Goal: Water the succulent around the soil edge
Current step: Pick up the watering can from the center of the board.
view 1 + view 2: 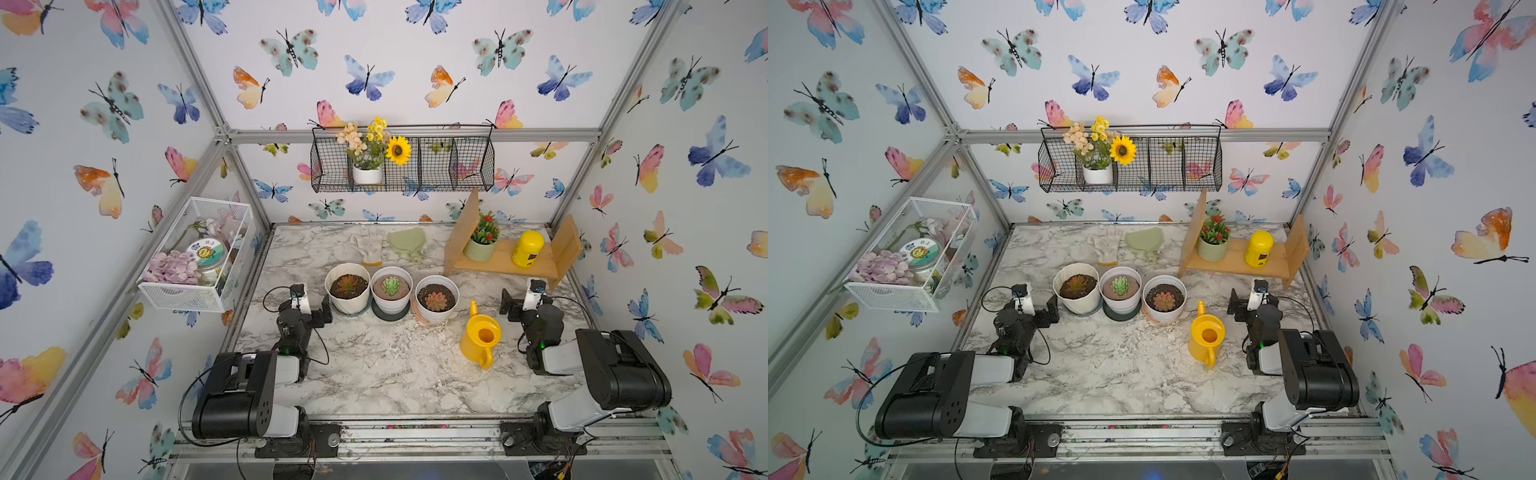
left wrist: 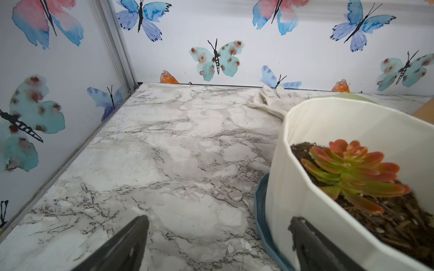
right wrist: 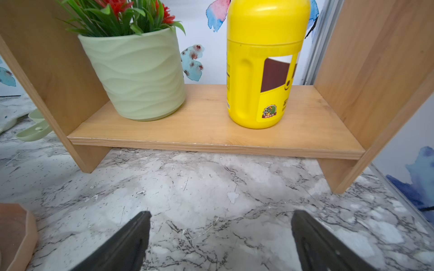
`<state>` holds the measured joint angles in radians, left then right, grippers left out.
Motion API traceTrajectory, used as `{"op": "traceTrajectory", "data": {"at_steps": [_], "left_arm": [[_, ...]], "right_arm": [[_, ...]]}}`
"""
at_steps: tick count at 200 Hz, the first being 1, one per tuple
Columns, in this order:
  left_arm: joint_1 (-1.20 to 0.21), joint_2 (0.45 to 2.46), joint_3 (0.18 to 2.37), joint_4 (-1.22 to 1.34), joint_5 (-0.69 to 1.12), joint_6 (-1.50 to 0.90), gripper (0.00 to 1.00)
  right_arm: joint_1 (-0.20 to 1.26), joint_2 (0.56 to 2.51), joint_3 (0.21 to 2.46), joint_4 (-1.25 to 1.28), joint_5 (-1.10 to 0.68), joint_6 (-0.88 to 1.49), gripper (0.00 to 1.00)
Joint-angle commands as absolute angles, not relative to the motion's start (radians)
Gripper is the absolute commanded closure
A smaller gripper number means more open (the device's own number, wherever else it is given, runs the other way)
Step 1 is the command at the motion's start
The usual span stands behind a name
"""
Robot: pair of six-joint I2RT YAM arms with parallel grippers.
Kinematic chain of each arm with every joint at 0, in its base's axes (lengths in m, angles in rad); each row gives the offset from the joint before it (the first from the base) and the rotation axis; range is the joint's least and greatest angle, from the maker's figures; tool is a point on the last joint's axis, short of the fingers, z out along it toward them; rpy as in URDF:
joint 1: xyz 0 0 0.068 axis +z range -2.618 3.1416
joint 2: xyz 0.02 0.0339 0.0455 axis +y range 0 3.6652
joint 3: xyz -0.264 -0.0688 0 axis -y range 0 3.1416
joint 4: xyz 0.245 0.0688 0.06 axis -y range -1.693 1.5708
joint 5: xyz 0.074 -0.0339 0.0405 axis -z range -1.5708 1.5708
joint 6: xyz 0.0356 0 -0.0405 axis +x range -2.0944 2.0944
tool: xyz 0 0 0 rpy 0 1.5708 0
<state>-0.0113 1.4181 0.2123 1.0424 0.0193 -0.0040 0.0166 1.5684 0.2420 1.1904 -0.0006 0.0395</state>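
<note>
Marble tabletop (image 1: 374,374) is carrying the pots, watering can and shelf, and only the top views are taking in the whole of it; a wooden shelf (image 1: 505,264) is standing at the far right corner, and the right wrist view is showing it close, with a green ribbed pot (image 3: 138,77) and a yellow bottle (image 3: 263,65) on its board; the right gripper (image 3: 219,223) is hanging released before it, jaws wide over bare marble, holding nothing; the left gripper (image 2: 218,225) is likewise standing spread and empty, one finger (image 2: 312,244) showing in front of the leftmost white pot (image 2: 328,131); the left wrist view is revealing a blue saucer (image 2: 260,211) under this pot; the yellow watering can (image 1: 480,338), appearing only in the top views, is standing upright and untouched between the right gripper and the rightmost pot (image 1: 436,322); the middle pot (image 1: 390,305) is completing the row at mid-table; the leftmost succulent (image 2: 352,171) is showing orange-red tips over green leaf bases in dark fibrous soil; the middle succulent (image 1: 391,286) is looking pale green on tan soil; the rightmost succulent (image 1: 435,301) is looking pinkish on dark soil.
</note>
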Motion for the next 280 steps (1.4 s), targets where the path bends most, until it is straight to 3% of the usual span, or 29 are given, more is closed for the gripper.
{"op": "traceTrajectory", "data": {"at_steps": [1,149,165,189,216,243,280], "left_arm": [[-0.014,1.406,0.211,1.066,0.019,0.000,0.01],[-0.010,1.370,0.236,1.044,-0.033,-0.021,0.01],[-0.011,1.266,0.356,0.720,-0.087,-0.049,0.01],[-0.013,1.147,0.495,0.427,-0.162,-0.081,0.01],[-0.013,1.048,0.688,0.069,-0.299,-0.281,0.01],[-0.015,1.052,0.889,-0.267,-0.193,-0.397,0.02],[-0.071,1.110,1.062,-0.538,-0.044,-0.476,0.02]], "right_arm": [[0.020,1.574,0.256,1.185,-0.018,0.031,0.02],[0.020,1.560,0.269,1.183,0.000,0.034,0.02],[0.020,1.465,0.348,0.944,0.062,0.057,0.02],[0.020,1.288,0.478,0.605,0.199,0.158,0.02],[0.020,1.184,0.686,0.218,0.194,0.224,0.02],[0.020,1.183,0.945,-0.210,0.131,0.284,0.02],[0.026,1.146,1.007,-0.491,-0.005,0.381,0.02]]}}
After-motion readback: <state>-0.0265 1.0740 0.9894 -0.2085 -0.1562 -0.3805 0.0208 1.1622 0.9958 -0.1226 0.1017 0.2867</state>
